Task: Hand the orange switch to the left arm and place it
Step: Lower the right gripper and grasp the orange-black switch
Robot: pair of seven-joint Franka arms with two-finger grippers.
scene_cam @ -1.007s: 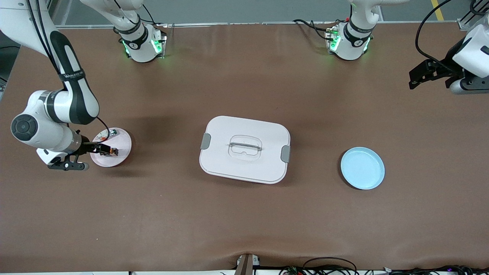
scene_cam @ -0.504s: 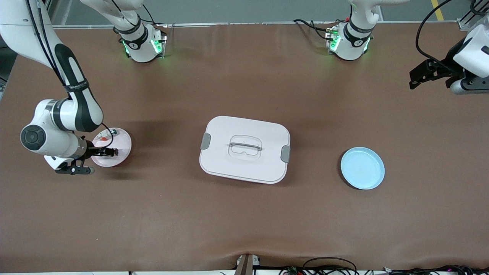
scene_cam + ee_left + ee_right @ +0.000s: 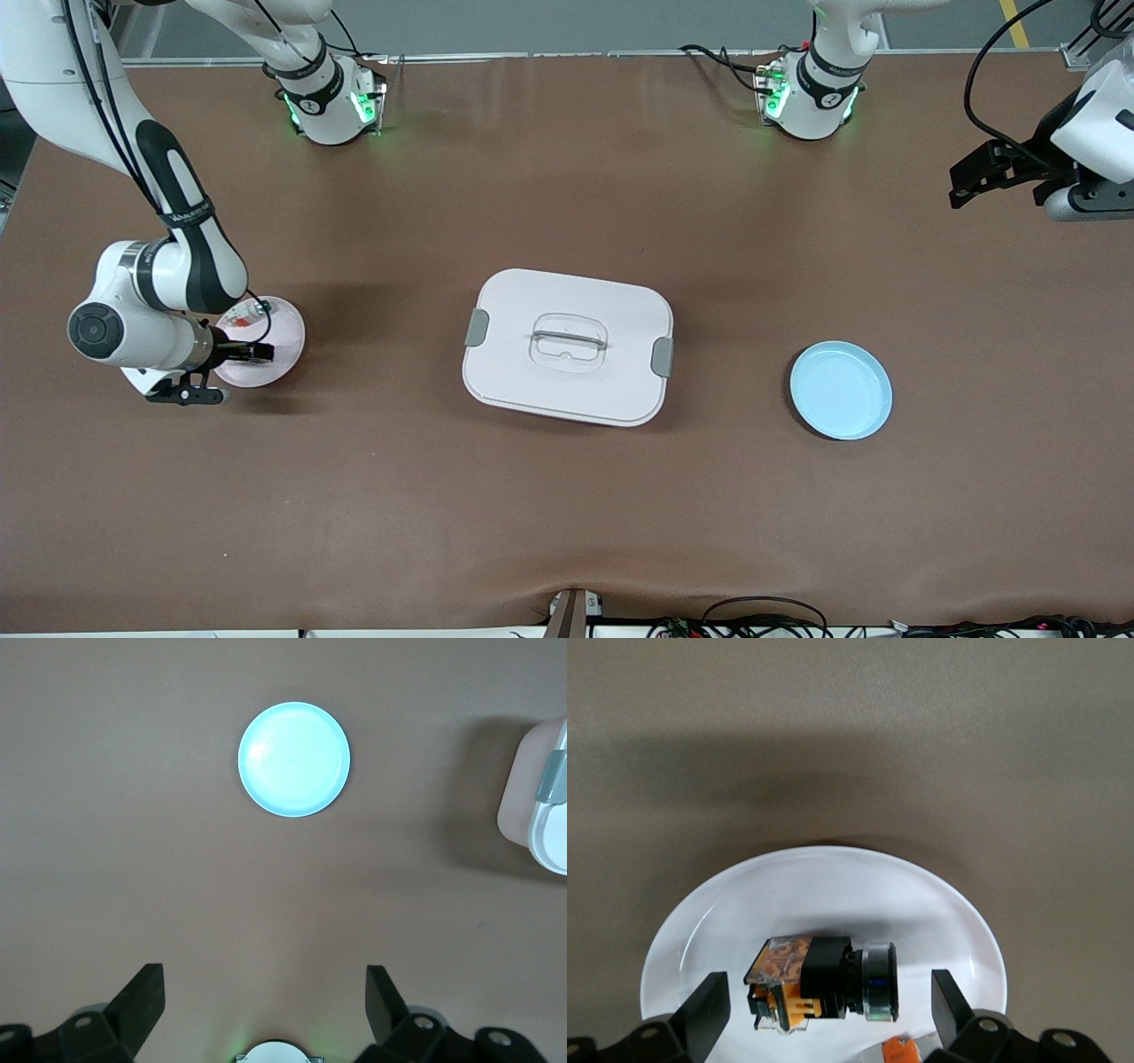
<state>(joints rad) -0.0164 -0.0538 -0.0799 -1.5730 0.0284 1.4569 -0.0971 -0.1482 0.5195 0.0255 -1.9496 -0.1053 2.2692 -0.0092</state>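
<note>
The orange switch (image 3: 824,983), a black block with an orange part and a silver cap, lies on its side on a pink plate (image 3: 282,330) toward the right arm's end of the table. My right gripper (image 3: 253,352) is low over that plate, open, with one finger on each side of the switch (image 3: 830,989) and not touching it. In the front view the gripper hides the switch. The white box (image 3: 568,346) with grey clips stands mid-table. My left gripper (image 3: 973,180) waits open and empty in the air over the left arm's end (image 3: 263,992).
An empty light-blue plate (image 3: 841,390) (image 3: 294,759) lies between the box and the left arm's end. A small silver-green item with a red bit (image 3: 252,310) shares the pink plate. One corner of the box (image 3: 542,797) shows in the left wrist view.
The right arm's wrist has swung in toward the pink plate, and its fingers now cover the switch in the front view. The left arm has stayed still.
</note>
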